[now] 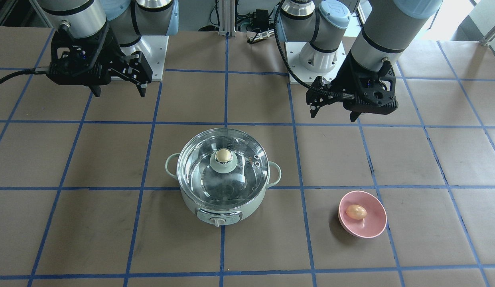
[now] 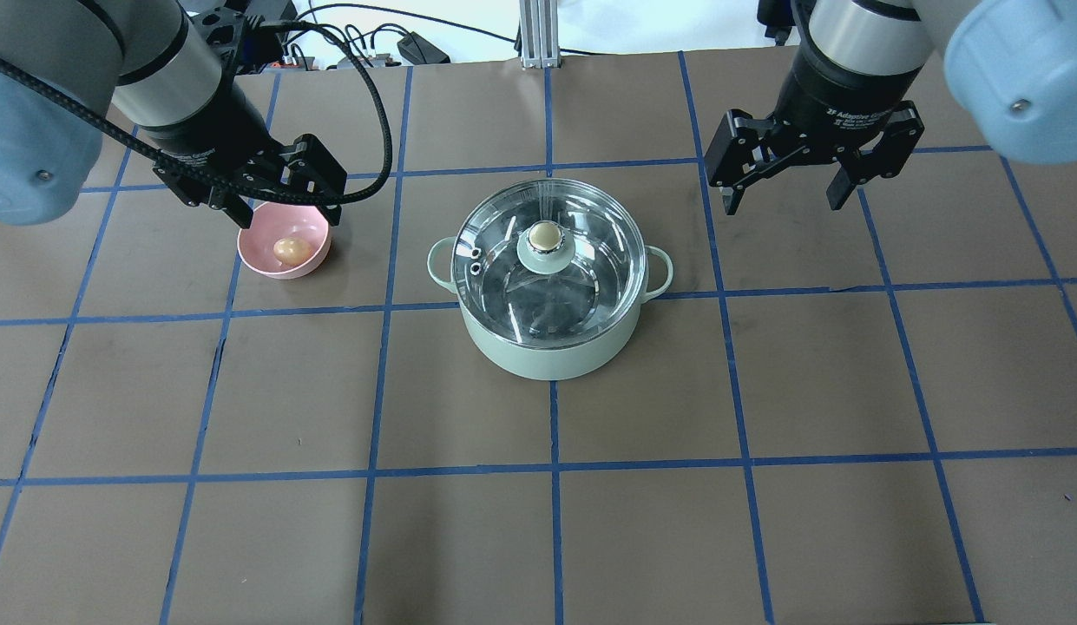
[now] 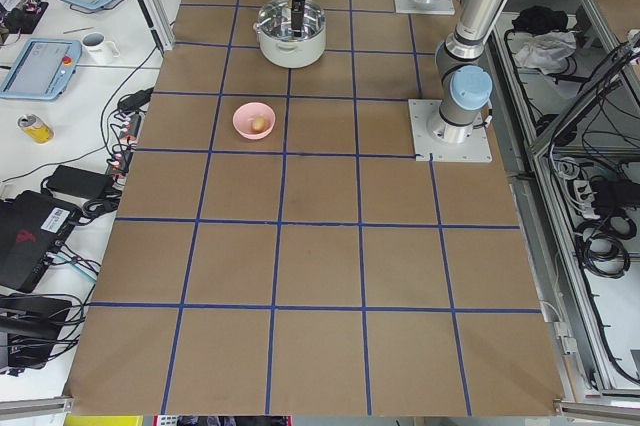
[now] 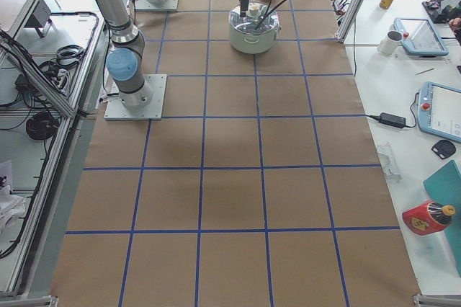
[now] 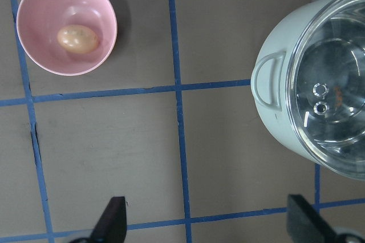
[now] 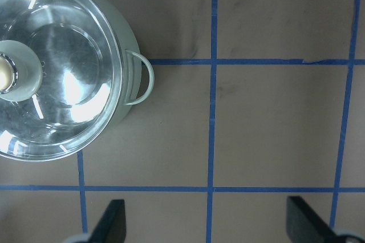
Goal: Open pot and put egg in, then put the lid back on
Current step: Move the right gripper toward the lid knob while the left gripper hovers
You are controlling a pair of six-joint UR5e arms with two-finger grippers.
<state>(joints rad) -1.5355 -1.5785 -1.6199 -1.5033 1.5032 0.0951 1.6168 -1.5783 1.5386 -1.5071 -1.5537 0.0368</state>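
Note:
The mint-green pot [image 2: 551, 356] stands mid-table with its glass lid [image 2: 590, 286] on it, cream-gold knob [image 2: 545, 234] on top. The tan egg [image 2: 291, 251] lies in a pink bowl [image 2: 259, 260] to the pot's left. My left gripper [image 2: 288, 207] is open and empty, hovering high above the table beside the bowl. My right gripper [image 2: 783, 205] is open and empty, above the table right of the pot. The left wrist view shows the egg [image 5: 77, 38], the bowl [image 5: 34, 55] and the pot's handle [image 5: 268, 80]. The right wrist view shows the lid [image 6: 74, 83].
The table is brown paper with a blue tape grid [image 2: 551, 469]. The arm bases [image 1: 319, 59] stand on the robot's side. Monitors, cables and a mug [image 4: 393, 39] sit on side benches off the table.

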